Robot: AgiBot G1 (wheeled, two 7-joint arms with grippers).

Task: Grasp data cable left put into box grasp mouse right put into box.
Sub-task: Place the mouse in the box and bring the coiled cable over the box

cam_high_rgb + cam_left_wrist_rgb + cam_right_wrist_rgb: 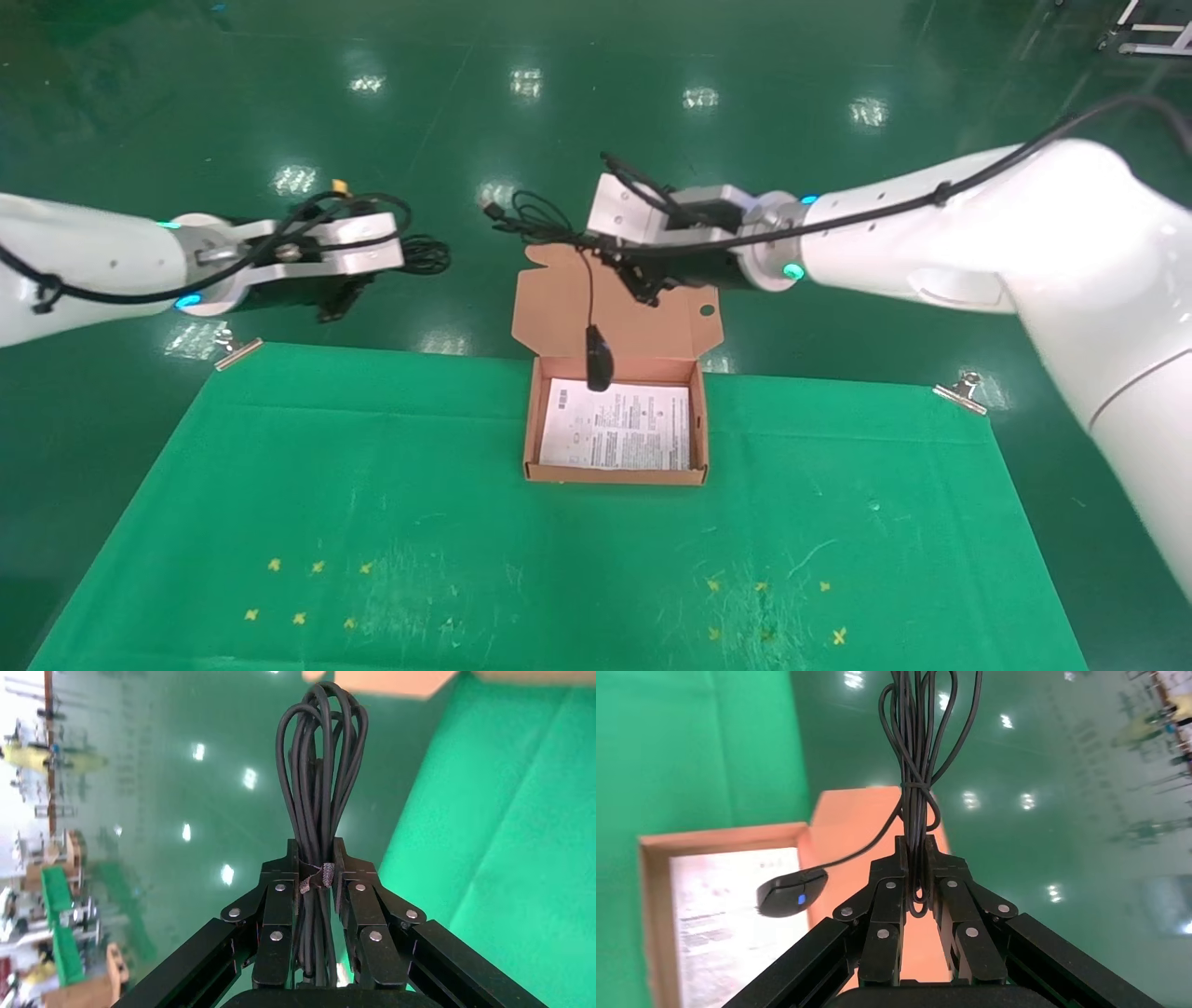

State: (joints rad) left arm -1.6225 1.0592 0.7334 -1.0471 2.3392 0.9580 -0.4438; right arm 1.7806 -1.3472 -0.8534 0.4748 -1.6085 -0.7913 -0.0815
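Mouse dangles on its own cord, hanging just over the far edge of the box, above the white printed sheet. And look where the right gripper has it: clamped tight on the bunched cord, not the body, so the mouse swings free below like a plumb weight. That hold lets it be lowered straight in past the raised flap lid. Out to the left, the left gripper is pinched firmly on the data cable at its tied waist, loops fanning out beyond the fingers. It hovers off the bench, beyond the far edge, well apart from the box, seemingly waiting its turn.
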